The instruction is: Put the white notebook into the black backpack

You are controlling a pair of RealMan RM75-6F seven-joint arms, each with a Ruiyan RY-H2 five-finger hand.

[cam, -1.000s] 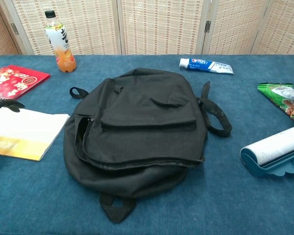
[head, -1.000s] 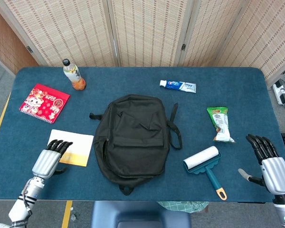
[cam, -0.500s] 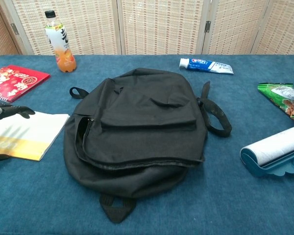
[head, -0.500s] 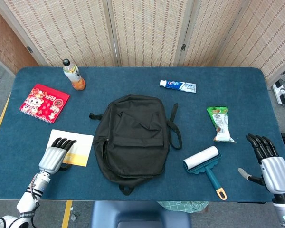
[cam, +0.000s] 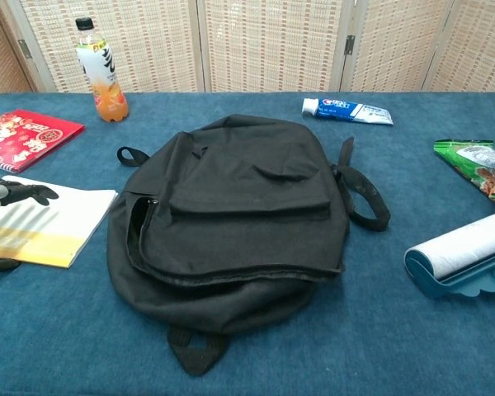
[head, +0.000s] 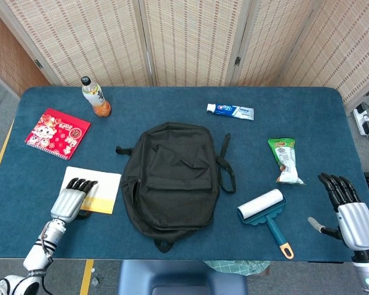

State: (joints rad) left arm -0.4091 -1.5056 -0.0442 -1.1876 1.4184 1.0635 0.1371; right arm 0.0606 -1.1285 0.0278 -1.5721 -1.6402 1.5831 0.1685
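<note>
Head view: white notebook [head: 94,190] lies flat on the table [head: 332,129], just left of the black backpack [head: 171,177]. Left hand [head: 69,201] rests on its near-left corner, fingers extended side by side. Right hand [head: 350,215] is at the table's right edge, fingers straight, thumb apart, holding nothing. Toothpaste tube [head: 230,111] lettering illegible.

Chest view: backpack side zip gapes; contents cannot be told. Orange drink bottle [cam: 101,72] upright, label unreadable. Red notebook [cam: 26,137] print illegible.
</note>
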